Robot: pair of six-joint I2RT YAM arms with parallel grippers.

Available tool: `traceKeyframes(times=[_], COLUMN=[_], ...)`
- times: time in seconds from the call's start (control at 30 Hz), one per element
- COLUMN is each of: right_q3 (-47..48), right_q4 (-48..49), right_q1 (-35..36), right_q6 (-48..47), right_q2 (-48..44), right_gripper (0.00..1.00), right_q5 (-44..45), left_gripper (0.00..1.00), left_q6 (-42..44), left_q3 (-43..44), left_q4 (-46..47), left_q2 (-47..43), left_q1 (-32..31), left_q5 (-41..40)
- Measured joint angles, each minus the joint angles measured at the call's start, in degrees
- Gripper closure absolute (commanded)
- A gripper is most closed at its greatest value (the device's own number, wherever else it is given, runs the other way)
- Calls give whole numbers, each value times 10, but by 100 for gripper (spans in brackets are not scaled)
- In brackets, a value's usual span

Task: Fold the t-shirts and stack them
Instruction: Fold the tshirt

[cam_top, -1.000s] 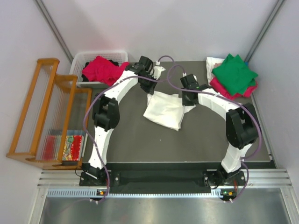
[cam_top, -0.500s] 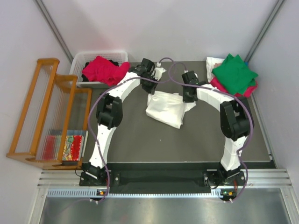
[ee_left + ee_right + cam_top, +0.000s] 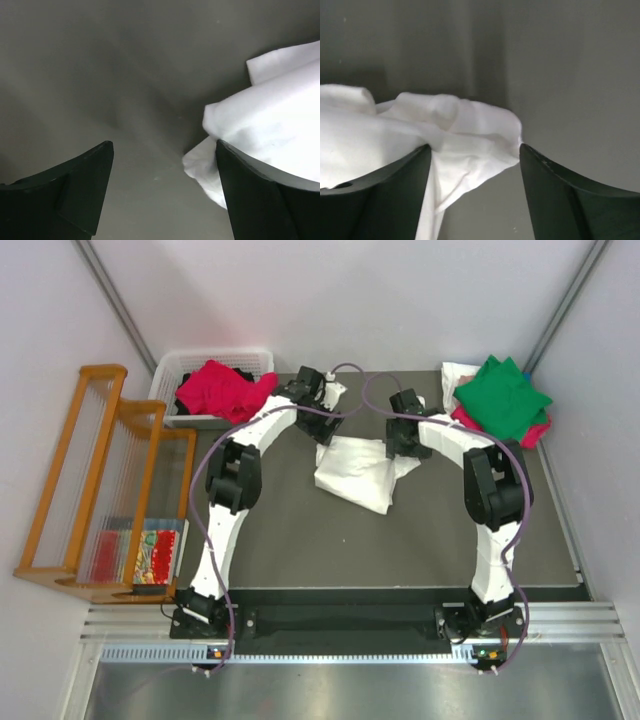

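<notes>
Change: white shirt (image 3: 355, 472) shifted toward upper frame.
Left fingers (image 3: 75, 190): spread, empty.
Right fingers (image 3: 560, 200): spread, over shirt edge.
Shirt: crumpled, on table (image 3: 300, 540).

We see a dark table (image 3: 300, 540). Near its middle lies a folded white shirt (image 3: 352, 472), rumpled at its right end. In the far right corner a crimson shirt (image 3: 468, 424) and white cloth (image 3: 455, 375) lie under a green shirt (image 3: 500, 395).
</notes>
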Motion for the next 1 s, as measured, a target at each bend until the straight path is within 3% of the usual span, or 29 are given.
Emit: traceKeyframes(times=[0.03, 0.2, 0.47, 0.7, 0.83, 1.0], right_q3=[4, 27, 47, 56, 71, 90], right_q4=[-3, -26, -51, -47, -52, -51], right_q1=[-2, -4, 13, 109, 176, 229], right_q6=[-1, 0, 2, 10, 15, 16], right_q2=[0, -4, -76, -115, -85, -32], right_gripper=[18, 15, 16, 24, 25, 27], right_q5=[7, 32, 49, 29, 0, -26], left_gripper=[8, 7, 5, 5, 5, 5], left_q6=[-1, 0, -21, -56, -66, -79], left_q3=[-2, -17, -102, -208, -285, -328], left_q4=[1, 0, 14, 19, 9, -12], left_q2=[-2, -40, -262, -407, -415, -415], left_q1=[2, 7, 20, 41, 58, 130], left_q5=[-3, -16, 11, 83, 118, 165])
